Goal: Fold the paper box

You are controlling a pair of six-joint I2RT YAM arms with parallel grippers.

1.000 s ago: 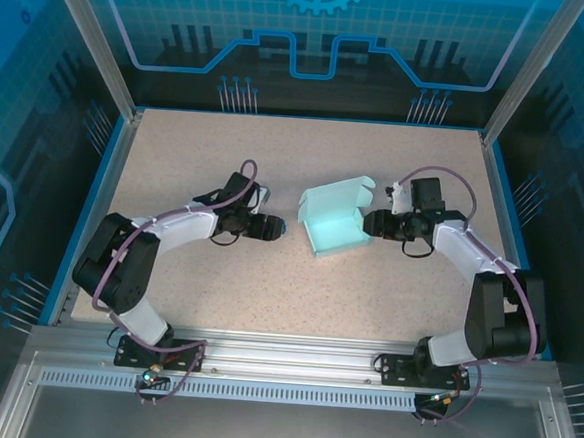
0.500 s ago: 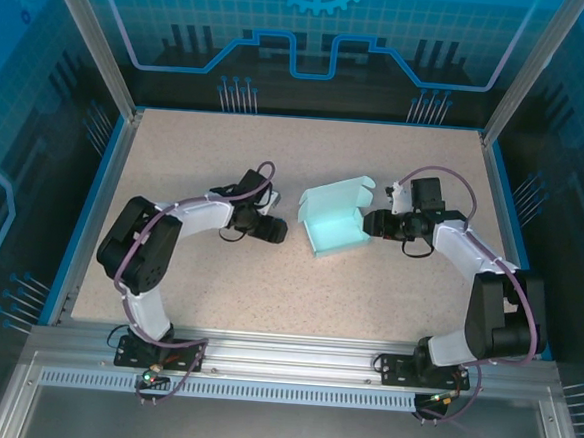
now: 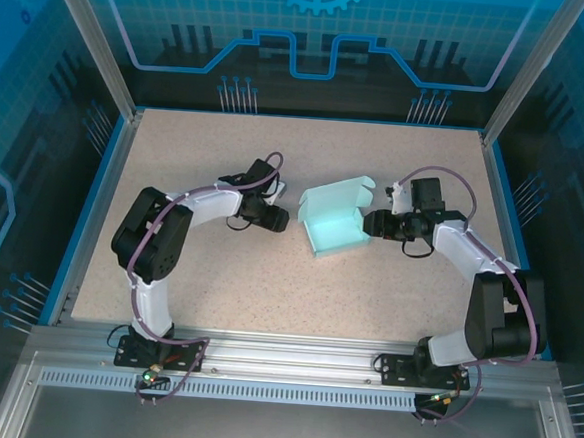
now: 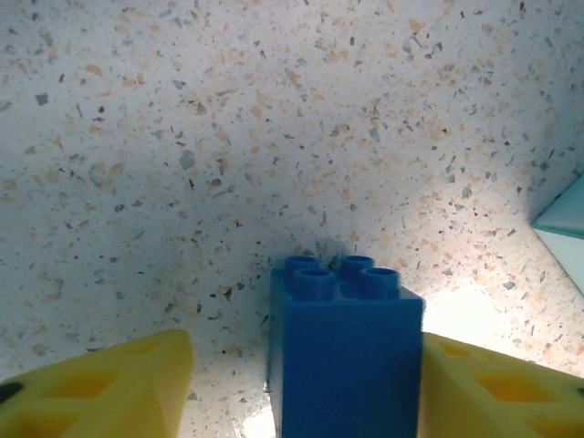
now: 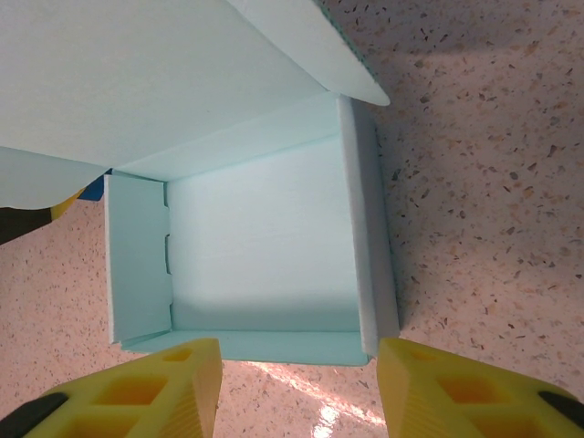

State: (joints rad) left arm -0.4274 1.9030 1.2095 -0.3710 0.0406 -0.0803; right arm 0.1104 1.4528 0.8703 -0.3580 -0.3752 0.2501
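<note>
The paper box point(image 3: 332, 225), pale cyan card, sits mid-table as an open tray with its lid flap raised at the back. In the right wrist view the paper box point(image 5: 260, 246) shows an empty floor and folded side walls. My right gripper point(image 3: 369, 222) stands open just right of it, and my right gripper point(image 5: 299, 356) has nothing between its yellow fingers. Left of the box, my left gripper point(image 3: 280, 220) is low on the table. My left gripper point(image 4: 306, 351) brackets a small dark blue studded brick point(image 4: 347, 356): the right finger touches it, the left finger stands apart.
A corner of the box point(image 4: 568, 228) lies at the right edge of the left wrist view, close to the brick. Speckled tabletop point(image 3: 226, 154) stretches around, bounded by blue rails point(image 3: 104, 186) and an aluminium frame point(image 3: 283, 354) at the near edge.
The left arm's elbow has swung right and its gripper has edged toward the box, jaws narrowing around the blue brick. Right arm and box have not moved.
</note>
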